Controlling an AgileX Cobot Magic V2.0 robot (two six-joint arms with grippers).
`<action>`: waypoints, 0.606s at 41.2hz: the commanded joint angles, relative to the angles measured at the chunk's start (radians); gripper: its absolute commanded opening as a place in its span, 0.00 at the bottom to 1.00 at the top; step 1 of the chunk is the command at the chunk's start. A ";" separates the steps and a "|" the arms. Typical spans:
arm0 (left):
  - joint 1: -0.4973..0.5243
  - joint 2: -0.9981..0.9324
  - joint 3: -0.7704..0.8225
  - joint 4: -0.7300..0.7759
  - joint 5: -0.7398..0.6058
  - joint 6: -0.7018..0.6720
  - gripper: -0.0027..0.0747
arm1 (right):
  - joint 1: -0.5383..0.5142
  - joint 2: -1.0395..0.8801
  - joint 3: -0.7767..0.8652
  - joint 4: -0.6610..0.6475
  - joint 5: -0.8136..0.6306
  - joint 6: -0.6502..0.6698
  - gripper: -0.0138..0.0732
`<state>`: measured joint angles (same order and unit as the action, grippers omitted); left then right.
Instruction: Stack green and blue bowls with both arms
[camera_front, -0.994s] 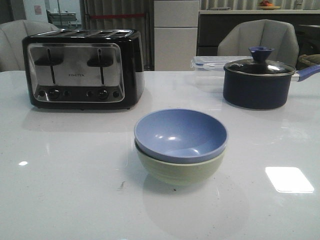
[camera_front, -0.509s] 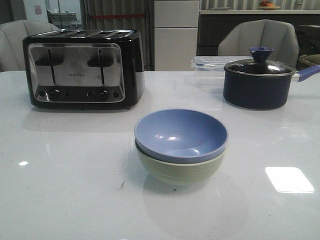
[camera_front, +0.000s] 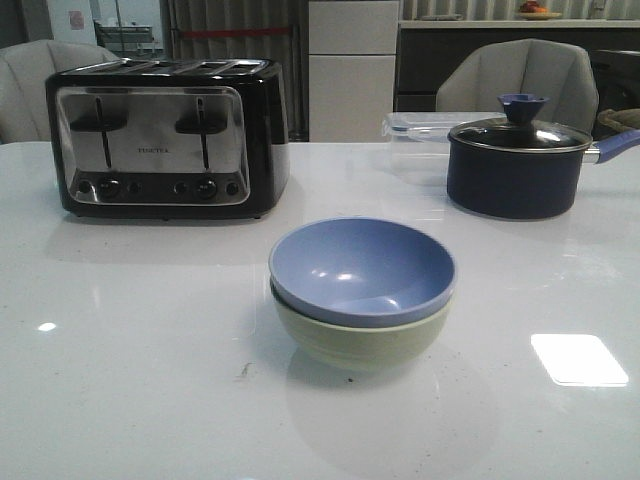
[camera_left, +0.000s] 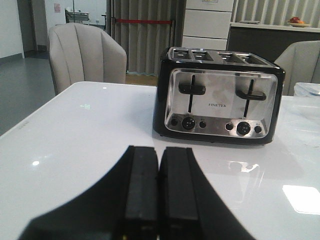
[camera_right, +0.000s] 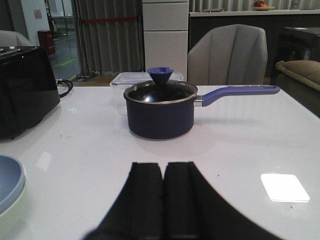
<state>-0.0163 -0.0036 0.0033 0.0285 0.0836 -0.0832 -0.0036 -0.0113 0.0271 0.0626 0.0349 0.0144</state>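
Note:
The blue bowl (camera_front: 362, 268) sits nested inside the green bowl (camera_front: 360, 340) at the middle of the white table (camera_front: 150, 400) in the front view. Neither arm shows in the front view. In the left wrist view my left gripper (camera_left: 160, 152) is shut and empty, low over the table and facing the toaster (camera_left: 220, 100). In the right wrist view my right gripper (camera_right: 163, 167) is shut and empty, facing the navy pot (camera_right: 160, 112). The stacked bowls' rims show at that view's edge, blue bowl (camera_right: 9, 182) above green bowl (camera_right: 10, 215).
A black and steel toaster (camera_front: 165, 135) stands at the back left. A dark navy pot (camera_front: 515, 165) with a glass lid and blue handle stands at the back right, with a clear plastic container (camera_front: 420, 130) behind it. Chairs stand beyond the table.

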 joint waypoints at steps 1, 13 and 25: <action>-0.008 -0.020 0.005 -0.006 -0.096 -0.008 0.15 | -0.001 -0.019 -0.002 -0.063 -0.121 0.030 0.22; -0.008 -0.020 0.005 -0.006 -0.096 -0.008 0.15 | -0.001 -0.019 -0.002 -0.063 -0.150 0.029 0.22; -0.008 -0.020 0.005 -0.006 -0.096 -0.008 0.15 | -0.001 -0.019 -0.002 -0.063 -0.150 0.029 0.22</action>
<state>-0.0163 -0.0036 0.0033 0.0285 0.0836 -0.0832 -0.0036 -0.0113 0.0271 0.0102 -0.0148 0.0445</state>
